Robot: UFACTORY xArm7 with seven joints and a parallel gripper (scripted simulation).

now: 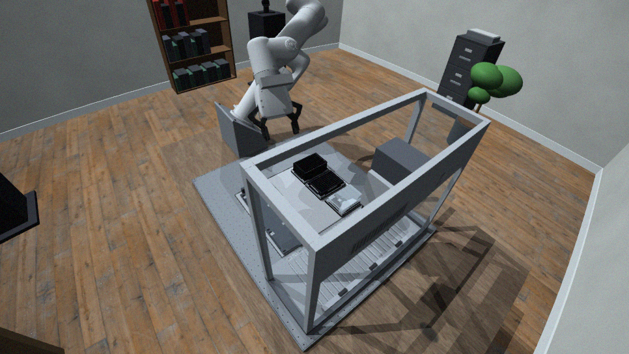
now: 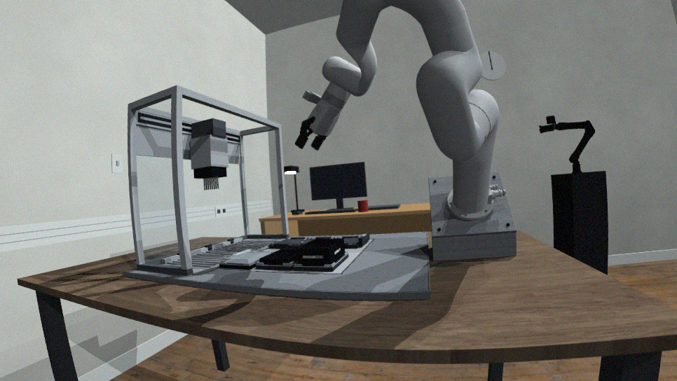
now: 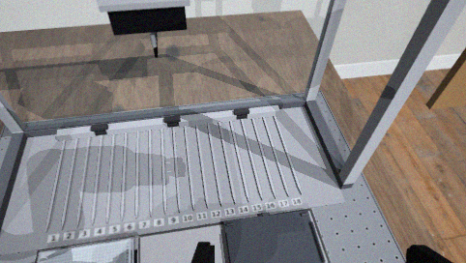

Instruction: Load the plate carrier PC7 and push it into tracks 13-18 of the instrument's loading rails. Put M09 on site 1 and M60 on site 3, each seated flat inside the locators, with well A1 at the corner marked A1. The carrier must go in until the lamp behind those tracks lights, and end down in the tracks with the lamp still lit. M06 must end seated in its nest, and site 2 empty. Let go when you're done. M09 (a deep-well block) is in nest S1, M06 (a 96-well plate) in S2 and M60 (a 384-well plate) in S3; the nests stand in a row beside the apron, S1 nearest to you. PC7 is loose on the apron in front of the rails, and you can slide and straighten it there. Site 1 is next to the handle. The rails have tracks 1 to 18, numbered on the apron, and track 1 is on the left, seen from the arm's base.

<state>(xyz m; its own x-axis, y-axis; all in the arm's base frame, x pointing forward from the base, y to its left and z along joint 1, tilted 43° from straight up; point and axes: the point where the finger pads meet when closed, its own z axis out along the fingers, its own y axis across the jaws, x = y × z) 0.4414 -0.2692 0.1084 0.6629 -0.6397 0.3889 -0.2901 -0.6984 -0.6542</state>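
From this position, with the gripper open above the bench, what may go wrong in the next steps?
1. The three plates sit close together in a row, so the open gripper may bump a neighbour when it takes one.
2. The frame's posts stand close to tracks 13-18; the arm may strike one while pushing the carrier.
3. The carrier may enter the wrong tracks if it is not lined up with the track numbers.

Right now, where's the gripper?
In the exterior view the gripper hangs open high above the platform, between the instrument frame and the arm's base, holding nothing.
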